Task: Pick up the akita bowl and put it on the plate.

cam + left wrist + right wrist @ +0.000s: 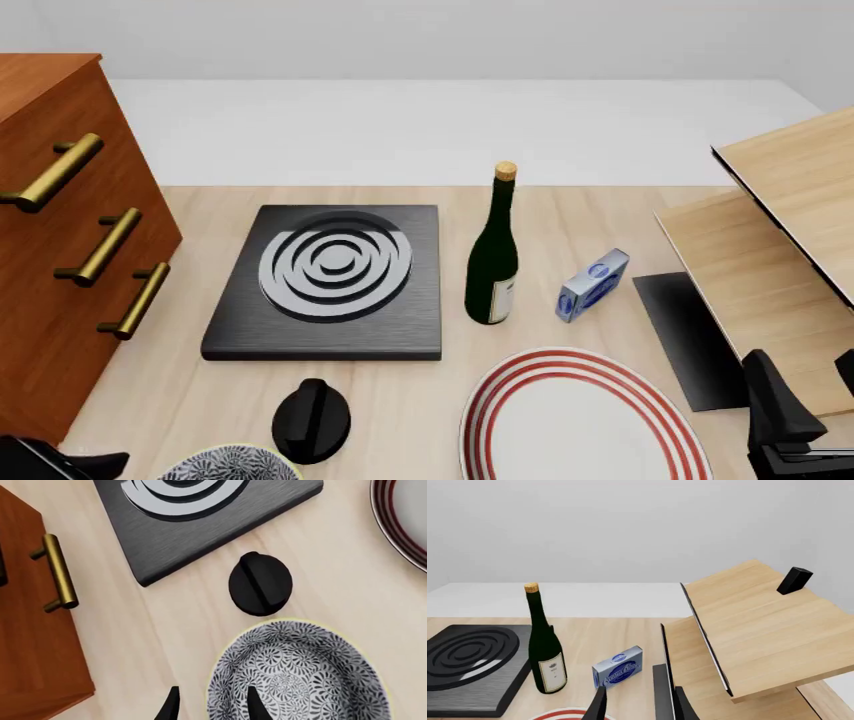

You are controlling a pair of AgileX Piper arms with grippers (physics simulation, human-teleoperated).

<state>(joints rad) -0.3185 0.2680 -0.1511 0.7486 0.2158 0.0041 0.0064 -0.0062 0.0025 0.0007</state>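
Observation:
The akita bowl (300,675), patterned in dark navy and white, rests on the wooden table at its near edge (230,464), left of the plate. My left gripper (213,707) is open just above the bowl's rim, one finger over the inside and the other outside. The plate (581,420), white with red rings, lies flat to the right of the bowl; its rim shows in the left wrist view (393,525) and the right wrist view (564,714). My right gripper (639,707) is open and holds nothing, raised near the plate's right side.
A black knob (311,420) lies just beyond the bowl. Behind it sits a black stove (334,280). A wine bottle (494,255) and a small blue box (593,284) stand beyond the plate. A brown drawer cabinet (67,250) is at left and a wooden shelf unit (774,250) at right.

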